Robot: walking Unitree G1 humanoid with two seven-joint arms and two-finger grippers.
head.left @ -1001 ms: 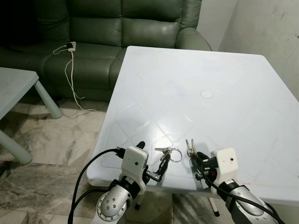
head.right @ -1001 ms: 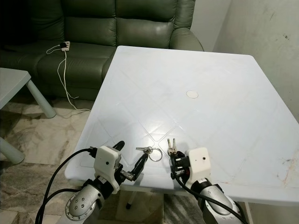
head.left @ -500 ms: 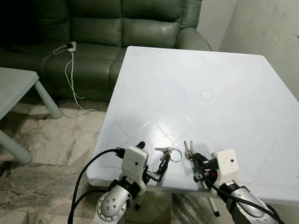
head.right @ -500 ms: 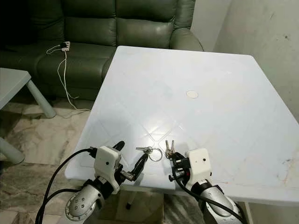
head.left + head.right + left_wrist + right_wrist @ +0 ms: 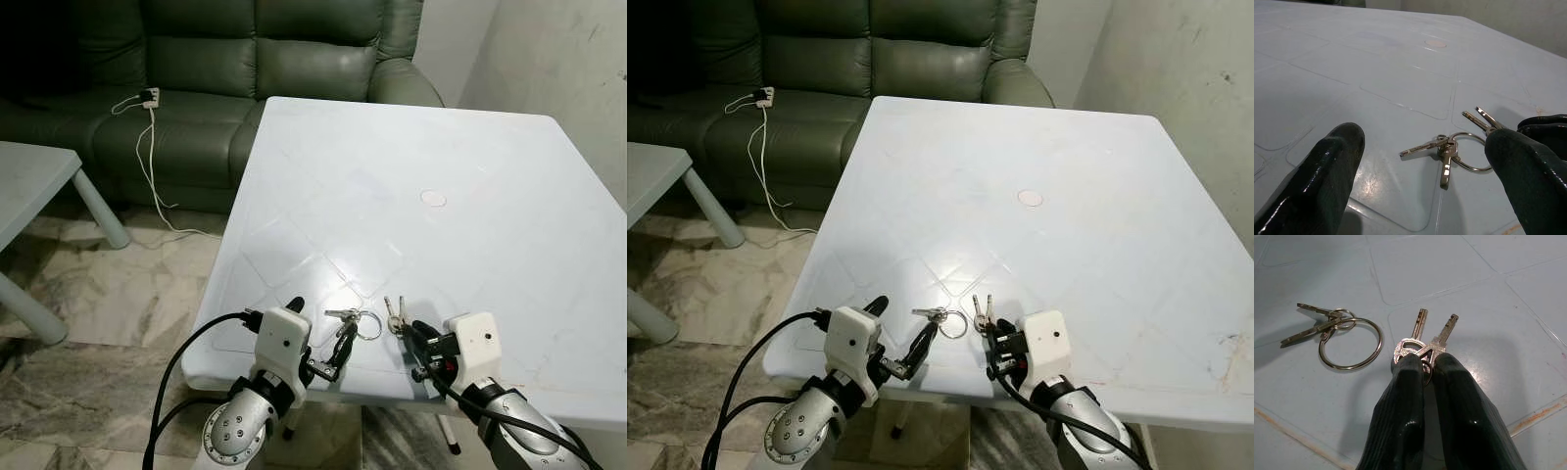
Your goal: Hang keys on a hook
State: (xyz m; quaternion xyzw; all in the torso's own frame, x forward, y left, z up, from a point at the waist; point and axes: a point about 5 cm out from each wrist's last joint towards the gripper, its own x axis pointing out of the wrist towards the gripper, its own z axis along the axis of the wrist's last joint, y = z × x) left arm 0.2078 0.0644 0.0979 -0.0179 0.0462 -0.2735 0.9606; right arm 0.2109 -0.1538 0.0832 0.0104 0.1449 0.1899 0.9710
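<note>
Two silver keys [image 5: 1425, 340] stick out from between the fingers of my right gripper [image 5: 416, 338], which is shut on their small ring near the front edge of the white table [image 5: 421, 157]. A second bunch, two keys on a large ring [image 5: 1452, 149], lies flat on the table just to the left [image 5: 355, 318]. My left gripper [image 5: 318, 338] stands open at the front edge, its fingers [image 5: 1327, 171] spread either side of that loose bunch, not touching it. No hook can be made out.
A green leather sofa [image 5: 245, 69] stands behind the table with a white power strip and cable [image 5: 147, 98] on its seat. A low pale side table [image 5: 34, 186] is at the left. A bare wall [image 5: 568, 69] runs along the right. Marble floor [image 5: 118, 294] lies below.
My right gripper shifted its two keys slightly leftward toward the loose ring over the last second, then settled. The left gripper and the loose bunch stay where they were.
</note>
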